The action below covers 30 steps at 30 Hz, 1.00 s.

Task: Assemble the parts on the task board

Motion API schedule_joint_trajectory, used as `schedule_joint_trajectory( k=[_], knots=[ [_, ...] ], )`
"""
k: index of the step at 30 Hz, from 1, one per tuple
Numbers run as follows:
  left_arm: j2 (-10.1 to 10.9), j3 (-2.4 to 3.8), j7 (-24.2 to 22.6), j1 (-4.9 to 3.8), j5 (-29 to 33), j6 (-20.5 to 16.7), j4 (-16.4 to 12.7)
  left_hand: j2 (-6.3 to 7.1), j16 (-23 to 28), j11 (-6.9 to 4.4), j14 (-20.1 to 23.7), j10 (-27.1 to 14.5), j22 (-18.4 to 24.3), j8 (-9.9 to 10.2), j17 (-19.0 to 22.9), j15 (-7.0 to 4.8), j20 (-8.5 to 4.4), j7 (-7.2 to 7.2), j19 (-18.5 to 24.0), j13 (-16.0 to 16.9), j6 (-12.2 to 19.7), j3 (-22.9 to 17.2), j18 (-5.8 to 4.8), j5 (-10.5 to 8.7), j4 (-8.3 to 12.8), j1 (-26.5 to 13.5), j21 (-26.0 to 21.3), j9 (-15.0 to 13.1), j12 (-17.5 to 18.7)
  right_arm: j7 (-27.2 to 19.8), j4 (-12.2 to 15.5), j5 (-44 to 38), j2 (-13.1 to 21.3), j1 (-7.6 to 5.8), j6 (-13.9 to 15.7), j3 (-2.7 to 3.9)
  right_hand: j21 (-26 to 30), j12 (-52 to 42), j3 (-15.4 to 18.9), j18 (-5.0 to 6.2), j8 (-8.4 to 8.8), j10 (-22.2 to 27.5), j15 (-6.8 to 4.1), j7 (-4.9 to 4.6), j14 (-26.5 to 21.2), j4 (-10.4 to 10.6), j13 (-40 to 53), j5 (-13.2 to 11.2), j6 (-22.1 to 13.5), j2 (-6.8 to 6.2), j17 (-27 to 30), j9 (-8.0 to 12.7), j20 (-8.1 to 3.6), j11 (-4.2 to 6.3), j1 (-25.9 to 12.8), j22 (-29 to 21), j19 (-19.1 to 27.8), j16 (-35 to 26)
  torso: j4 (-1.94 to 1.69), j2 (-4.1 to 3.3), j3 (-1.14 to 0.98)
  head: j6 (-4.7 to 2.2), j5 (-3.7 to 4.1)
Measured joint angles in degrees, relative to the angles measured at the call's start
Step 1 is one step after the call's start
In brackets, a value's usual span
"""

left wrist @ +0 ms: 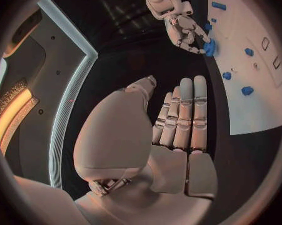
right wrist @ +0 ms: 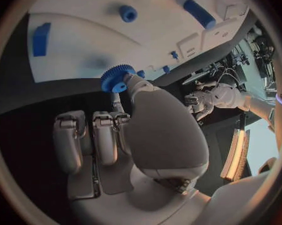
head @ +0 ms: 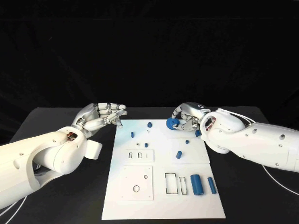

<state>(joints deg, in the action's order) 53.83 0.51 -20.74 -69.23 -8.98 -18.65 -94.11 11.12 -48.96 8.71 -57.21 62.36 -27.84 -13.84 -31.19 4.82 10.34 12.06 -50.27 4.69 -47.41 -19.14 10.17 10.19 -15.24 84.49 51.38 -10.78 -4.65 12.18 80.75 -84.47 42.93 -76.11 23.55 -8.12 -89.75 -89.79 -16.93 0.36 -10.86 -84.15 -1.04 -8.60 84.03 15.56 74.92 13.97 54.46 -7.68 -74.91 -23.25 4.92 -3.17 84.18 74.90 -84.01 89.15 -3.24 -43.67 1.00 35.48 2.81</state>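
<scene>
The white task board (head: 163,200) lies in the middle of the black table. My right hand (head: 190,115) hovers over the board's far right corner and pinches a blue gear (head: 172,123) between thumb and finger; the gear (right wrist: 118,78) shows toothed and just above the board's edge (right wrist: 66,65). The left wrist view shows the same gear (left wrist: 209,47) at the right hand's fingertips (left wrist: 189,42). My left hand (head: 102,115) sits just off the board's far left corner, holding nothing, its fingers (left wrist: 184,115) stretched out side by side with the thumb apart.
Small blue pegs stand on the board's far half (head: 149,124) (head: 132,134) (head: 178,154). Two blue cylinders (head: 196,185) (head: 211,185) lie at its near right beside rectangular slots (head: 171,183). Cut-out plates (head: 137,183) fill the near left.
</scene>
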Motion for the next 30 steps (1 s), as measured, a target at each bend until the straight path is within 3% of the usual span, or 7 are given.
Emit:
schedule_joint_trajectory(
  k=[6,12,30],
  knots=[
    [-0.13,0.0,0.26,0.0,-0.01,0.08,-0.03,-0.03,0.0,0.0,0.09,0.0,-0.02,0.0,0.0,-0.09,0.0,0.0,0.0,0.0,0.0,0.0,0.0,0.0,0.0,0.03,0.0,0.0,0.0,1.55,3.76,-5.98,-1.47,-0.02,2.86,0.03,0.0,0.0,-0.51,0.0,0.0,0.0,0.0,0.0,0.0,-0.04,0.0,-0.54,0.0,-0.34,0.0,0.0,0.0,0.0,-0.34,0.05,0.0,0.0,-0.1,-0.02,0.03,-0.15,-0.16],
    [-0.21,0.0,0.45,0.0,-0.01,0.15,-0.02,-0.03,-0.23,0.0,0.09,0.0,-0.08,0.0,0.0,-0.09,0.0,0.0,0.42,-0.01,0.0,-0.16,0.0,0.0,0.16,0.03,0.26,0.01,0.0,2.93,4.62,-9.68,-3.88,0.09,4.16,-0.06,0.0,0.0,-0.64,0.0,0.0,0.0,0.0,0.0,0.0,-0.15,0.0,-0.69,0.0,-0.35,0.01,0.0,0.0,0.0,-0.34,0.05,0.0,0.0,-0.14,-0.07,0.1,-0.2,-0.3],
    [-0.73,0.0,0.75,0.0,-0.04,0.38,0.18,-0.03,-0.23,0.0,0.09,0.0,-0.18,0.0,0.06,-0.09,0.01,0.0,0.42,-0.01,0.0,-0.16,0.0,0.0,0.16,0.03,0.26,-0.04,0.0,5.06,-0.74,-13.06,-10.07,2.34,4.44,-0.52,0.0,0.0,-0.98,0.01,-0.01,0.21,0.01,0.0,0.0,-0.16,-0.01,-0.92,0.01,-1.01,-0.04,0.0,0.01,0.19,-0.86,0.03,0.0,0.0,-0.21,-0.18,0.1,-0.05,-0.93]
  ],
)
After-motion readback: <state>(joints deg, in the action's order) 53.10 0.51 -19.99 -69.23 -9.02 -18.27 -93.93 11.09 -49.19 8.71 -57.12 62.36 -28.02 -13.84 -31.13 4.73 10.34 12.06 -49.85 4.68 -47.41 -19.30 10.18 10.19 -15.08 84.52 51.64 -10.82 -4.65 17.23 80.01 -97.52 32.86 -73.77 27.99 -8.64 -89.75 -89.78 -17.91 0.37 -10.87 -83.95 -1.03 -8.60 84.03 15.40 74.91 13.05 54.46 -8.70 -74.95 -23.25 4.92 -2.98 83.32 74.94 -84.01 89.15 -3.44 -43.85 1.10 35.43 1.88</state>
